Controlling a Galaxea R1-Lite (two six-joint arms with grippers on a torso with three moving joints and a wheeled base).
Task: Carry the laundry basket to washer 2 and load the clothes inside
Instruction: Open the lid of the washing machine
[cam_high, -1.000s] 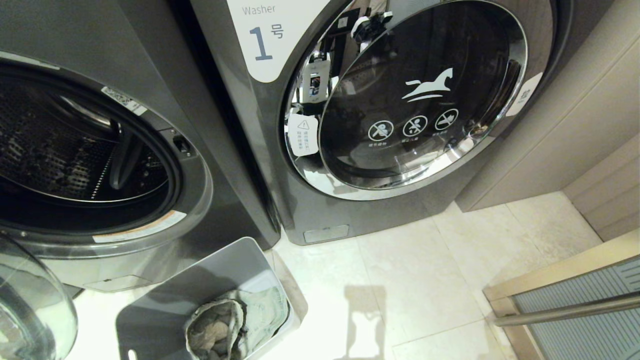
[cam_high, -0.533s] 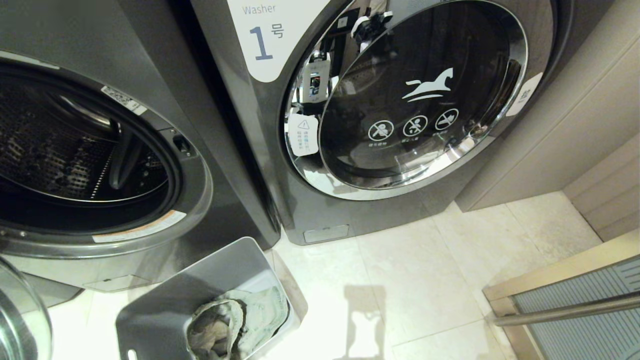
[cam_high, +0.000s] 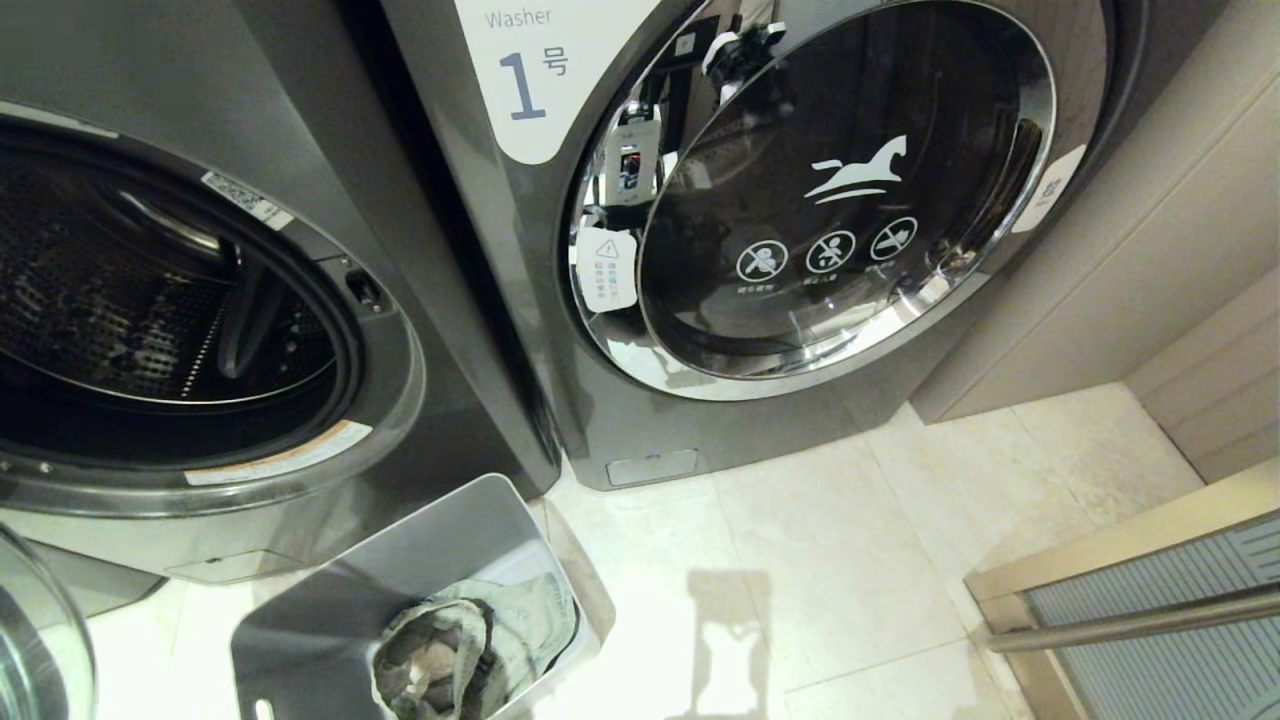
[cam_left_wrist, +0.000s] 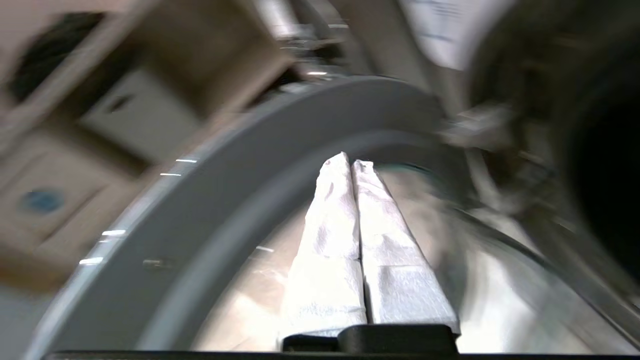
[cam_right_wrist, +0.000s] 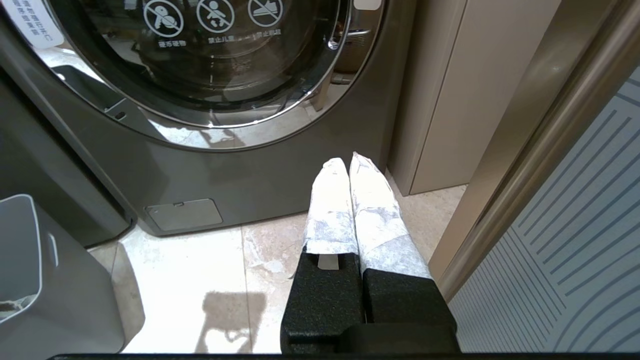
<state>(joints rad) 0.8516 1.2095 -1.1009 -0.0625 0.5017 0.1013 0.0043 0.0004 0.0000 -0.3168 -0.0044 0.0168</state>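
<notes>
Basket (cam_high: 330, 620): grey plastic tub on the tiled floor (cam_high: 850, 560), near left in the head view, just beside the foot of the open washer and close to the gap between the two machines. Its slot handle shows in the right wrist view.

Clothes (cam_high: 450, 655): one small bundle of faded grey-green fabric, lying inside the basket against its right wall. None of it is in a drum.

Washer 2 (cam_high: 190, 320): the machine on the left. No label is in view, so the number is a judgement from its neighbour being marked 1. Its mouth stands open, the perforated drum dark and, as far as can be seen, holding nothing. The glass door (cam_high: 40, 640) swings out at the near left edge.

Washer 1 (cam_high: 560, 330): right of it, door shut, chrome ring, horse logo, three warning symbols.

Left gripper (cam_left_wrist: 352, 165): out of the head view; in its own blurred view the white-wrapped fingers are pressed together, holding nothing, close against the curved rim of washer 2's door.

Right gripper (cam_right_wrist: 350, 162): parked low on the right, pointing at the base of washer 1, fingers together and empty.

Surroundings: beige cabinet panel (cam_high: 1150, 250) far right; ribbed glass door with a bar handle (cam_high: 1150, 620) near right.

Progress: basket delivered, washer opened. Left to do: lift the clothes out and put them in the drum.
</notes>
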